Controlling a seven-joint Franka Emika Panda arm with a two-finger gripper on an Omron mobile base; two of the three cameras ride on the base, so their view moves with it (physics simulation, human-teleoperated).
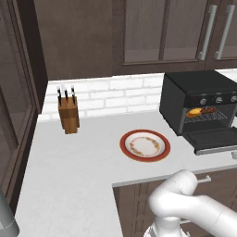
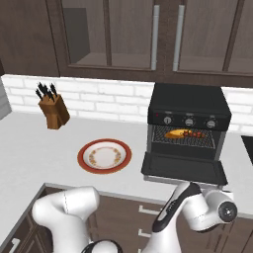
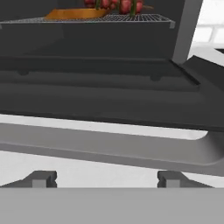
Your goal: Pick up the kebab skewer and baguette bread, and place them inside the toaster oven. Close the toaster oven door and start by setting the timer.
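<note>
The black toaster oven [image 1: 199,88] [image 2: 190,101] stands on the counter with its door [image 1: 217,139] [image 2: 184,168] [image 3: 109,109] folded down flat. On the wire rack [image 3: 109,19] inside lie the golden baguette bread [image 1: 194,112] [image 2: 174,133] [image 3: 74,14] and, to its right, the kebab skewer [image 1: 209,110] [image 2: 193,133] [image 3: 116,5]. My gripper [image 3: 105,179] is low, just in front of the door's front edge. It is open, its tips wide apart with nothing between them.
A red-rimmed plate [image 1: 145,145] [image 2: 104,156] sits bare on the white counter left of the oven. A wooden knife block [image 1: 68,115] [image 2: 53,111] stands by the brick backsplash. Dark cabinets hang above, and drawers run under the counter edge.
</note>
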